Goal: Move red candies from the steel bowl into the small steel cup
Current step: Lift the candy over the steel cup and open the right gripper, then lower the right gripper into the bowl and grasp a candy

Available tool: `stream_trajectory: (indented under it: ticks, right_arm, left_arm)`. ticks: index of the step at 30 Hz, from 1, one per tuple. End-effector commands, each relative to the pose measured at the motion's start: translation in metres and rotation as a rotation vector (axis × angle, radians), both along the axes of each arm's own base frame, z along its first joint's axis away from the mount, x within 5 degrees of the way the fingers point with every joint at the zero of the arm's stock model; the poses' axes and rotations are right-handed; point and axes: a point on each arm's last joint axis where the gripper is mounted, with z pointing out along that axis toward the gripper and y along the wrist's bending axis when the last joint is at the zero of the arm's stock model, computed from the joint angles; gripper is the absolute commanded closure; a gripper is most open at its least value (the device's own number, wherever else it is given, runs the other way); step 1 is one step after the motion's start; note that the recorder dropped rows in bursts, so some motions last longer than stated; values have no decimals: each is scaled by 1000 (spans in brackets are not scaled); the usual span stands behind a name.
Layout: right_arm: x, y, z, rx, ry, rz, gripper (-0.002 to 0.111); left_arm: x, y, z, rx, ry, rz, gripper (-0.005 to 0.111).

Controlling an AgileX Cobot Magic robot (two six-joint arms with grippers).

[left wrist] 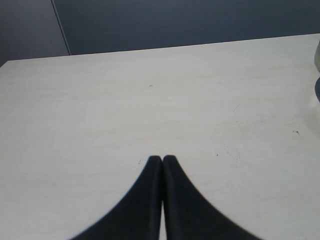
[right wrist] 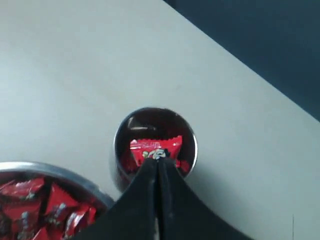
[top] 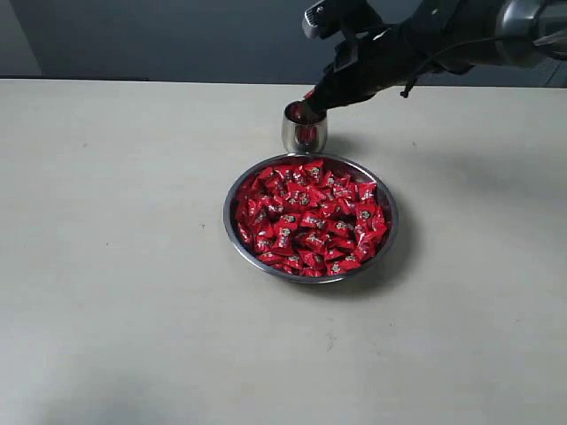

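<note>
Left claw: the black left claw [left wrist: 162,159] is closed, its two fingers pressed together with nothing between them; it hangs above a bare part of the surface and shows only in its own wrist view.
Surface: a pale, flat beige surface [top: 115,248] carries all the things.
Cup: the small shiny cylindrical steel cup [top: 304,135] stands upright just behind the bowl, very near its far rim; whether they touch I cannot tell.
Bowl: the wide shallow round steel bowl [top: 228,217] sits about in the middle of the surface.
Candies: the small red wrapped candies [top: 310,217] fill the bowl in one full heap.
Right claw: the black right claw [right wrist: 158,162] is over the cup mouth, closed, gripping a single red candy [right wrist: 155,146] at its tips, inside the cup's rim.
</note>
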Motion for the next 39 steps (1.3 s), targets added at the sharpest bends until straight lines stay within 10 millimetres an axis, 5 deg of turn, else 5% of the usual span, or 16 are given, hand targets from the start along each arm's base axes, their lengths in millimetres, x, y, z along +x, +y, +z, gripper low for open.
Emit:
stream_trajectory:
  ticks: [1,11,13,16,17,25,31,39]
  right_arm:
    - [21,11,-11,12,-4,8,109]
    - [34,18,-37,-9,21,18,109]
    - [33,18,-38,-10,29,23,100]
    - [30,18,-35,-21,48,49,66]
    - [28,18,-29,-21,44,58,65]
    - [-4,5,48,-33,127,96,103]
    - [-19,-11,52,-121,214,21,109]
    - [-63,-36,33,-101,233,-54,109]
  left_arm:
    - [0,0,4,3,-18,-5,106]
    - [0,0,4,3,-18,-5,106]
    - [0,0,4,3,-18,-5,106]
    - [0,0,4,3,-18,-5,106]
    - [0,0,4,3,-18,-5,106]
    - [0,0,4,3,-18,-5,106]
    - [0,0,4,3,-18,-5,106]
    - [0,0,4,3,-18,-5,106]
